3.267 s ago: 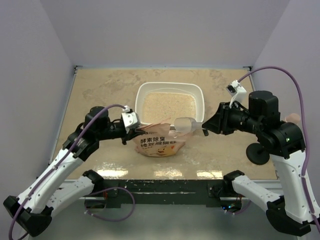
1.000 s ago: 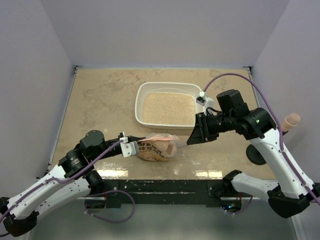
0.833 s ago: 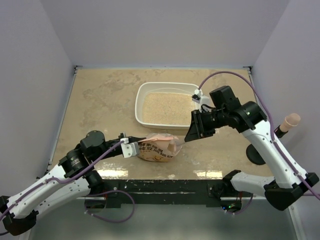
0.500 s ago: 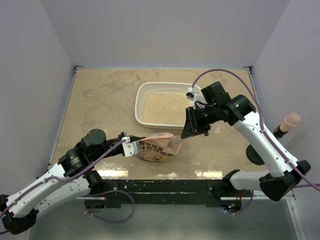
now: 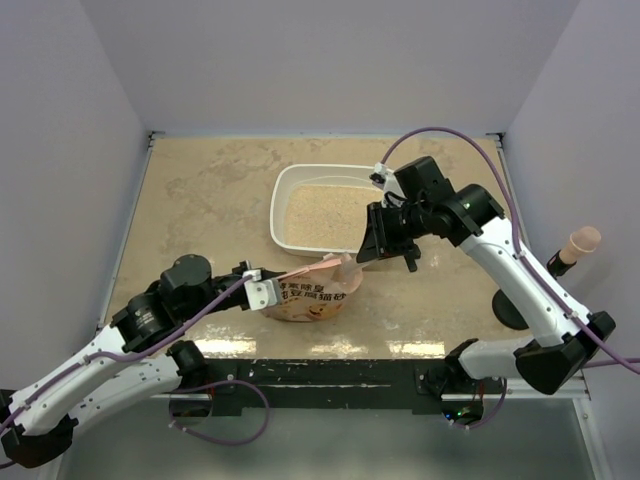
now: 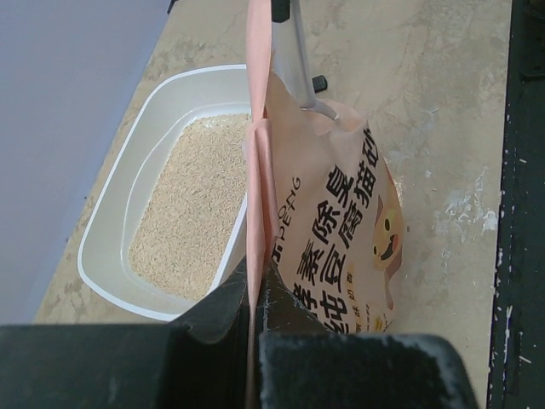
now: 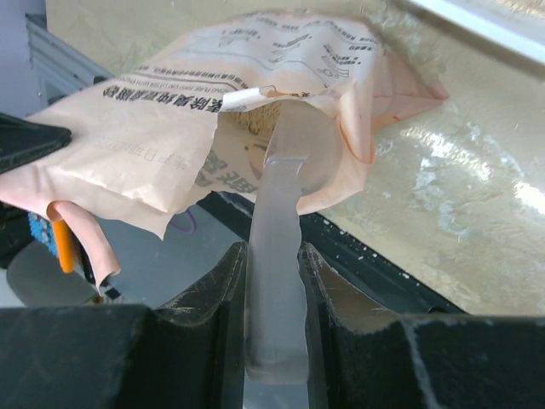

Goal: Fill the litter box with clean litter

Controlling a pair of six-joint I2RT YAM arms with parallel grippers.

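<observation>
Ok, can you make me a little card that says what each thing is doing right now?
Litter box: white, bottom covered with clean litter
Bag: orange-pink, on the table, near side of the litter box
Scoop: clear plastic, bowl inside the bag's mouth
Left gripper: shut on the bag's top edge
Right gripper: shut on the scoop's handle

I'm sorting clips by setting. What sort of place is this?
Probably a lab robot test cell, not a home: bare walls box in a mottled tabletop, a left arm and right arm are bolted at its near edge, and a litter box and printed bag sit on it.
</observation>
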